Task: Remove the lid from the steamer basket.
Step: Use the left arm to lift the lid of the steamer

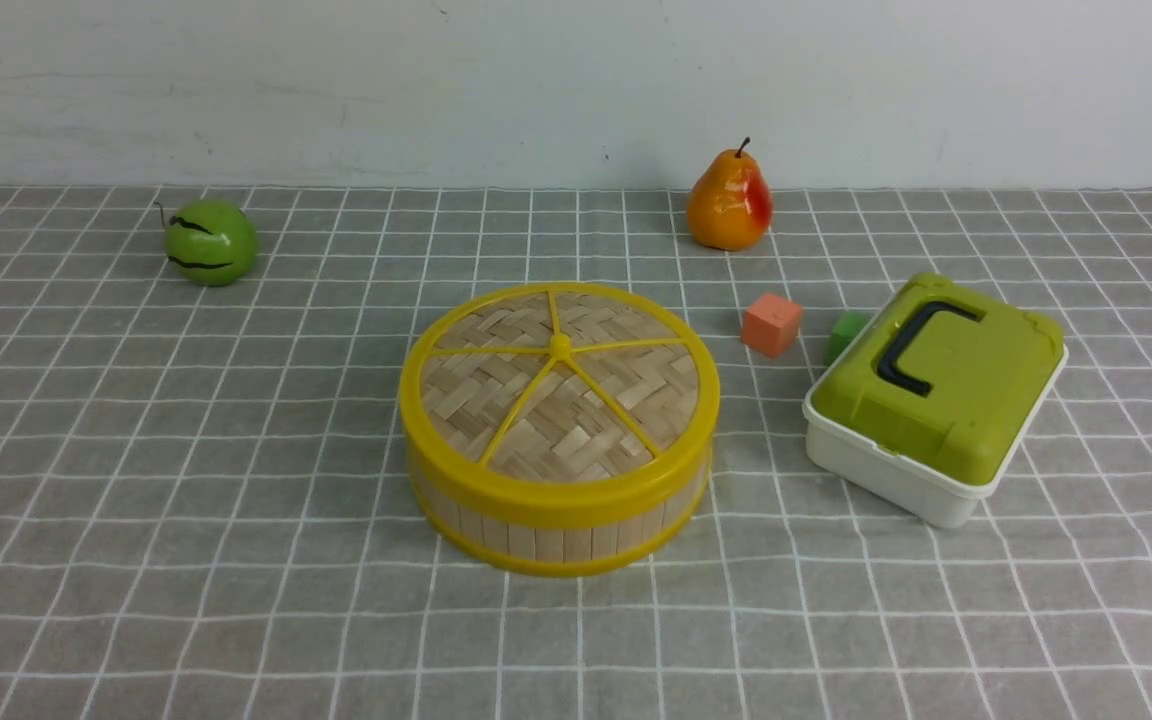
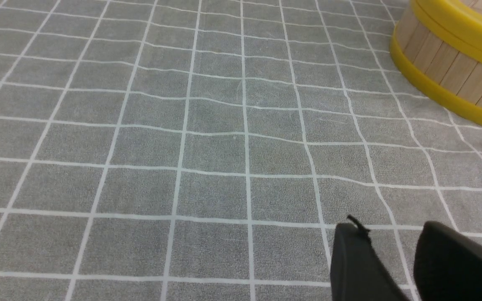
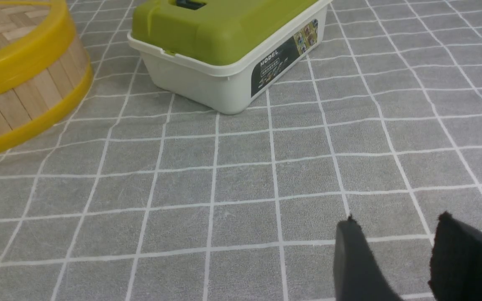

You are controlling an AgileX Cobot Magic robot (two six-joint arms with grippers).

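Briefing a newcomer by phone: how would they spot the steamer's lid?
Find the bamboo steamer basket mid-table on the grey checked cloth. The lid sits on top: woven disc, yellow rim, five yellow spokes. The green box lid beside it has a black handle.

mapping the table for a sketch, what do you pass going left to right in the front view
green fruit → basket with its lid on → pear → orange cube → box

Lid (image 1: 576, 400) woven bamboo w/ glossy plastic rim; steamer basket (image 1: 546, 530) wood slats; tablecloth (image 1: 186, 480) matt.
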